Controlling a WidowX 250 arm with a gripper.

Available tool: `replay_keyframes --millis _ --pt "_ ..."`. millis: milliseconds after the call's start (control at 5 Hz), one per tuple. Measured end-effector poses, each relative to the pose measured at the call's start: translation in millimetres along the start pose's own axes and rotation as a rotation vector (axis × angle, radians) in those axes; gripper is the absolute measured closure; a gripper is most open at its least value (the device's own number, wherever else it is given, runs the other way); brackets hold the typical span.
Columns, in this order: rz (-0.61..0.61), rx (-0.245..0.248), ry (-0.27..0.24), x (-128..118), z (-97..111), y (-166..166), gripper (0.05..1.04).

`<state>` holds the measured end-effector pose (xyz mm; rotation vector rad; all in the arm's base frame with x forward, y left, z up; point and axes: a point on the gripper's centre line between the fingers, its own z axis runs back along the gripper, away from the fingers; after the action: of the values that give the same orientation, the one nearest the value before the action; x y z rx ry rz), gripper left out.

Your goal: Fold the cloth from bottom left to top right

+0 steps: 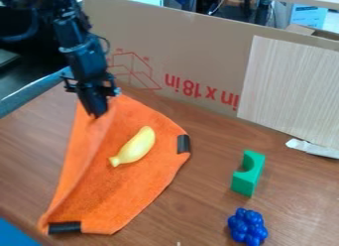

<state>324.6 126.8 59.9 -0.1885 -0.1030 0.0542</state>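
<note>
Camera view: black gripper (pixel 97 114) pinches the raised upper-left part of an orange cloth (pixel 142 193) on a brown table (pixel 198 215); a yellow banana (pixel 136 147) lies on the cloth, a green block (pixel 246 180) to its right.

Blurred hand (pixel 98 116) at cloth (pixel 149 193); arm (pixel 83 49) and blue corner object (pixel 13 235) cut off

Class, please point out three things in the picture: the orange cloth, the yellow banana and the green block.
Orange cloth (pixel 126 195): camera view, flat lower part.
Yellow banana (pixel 137 147): camera view, middle of its body.
Green block (pixel 244 184): camera view, solid end below the curved notch.
</note>
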Motion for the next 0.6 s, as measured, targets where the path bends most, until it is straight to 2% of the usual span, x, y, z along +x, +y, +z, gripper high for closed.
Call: replay_keyframes --millis 600 --pt "-0.087 -0.015 0.013 15.8 -19.7 -67.3 1.007"
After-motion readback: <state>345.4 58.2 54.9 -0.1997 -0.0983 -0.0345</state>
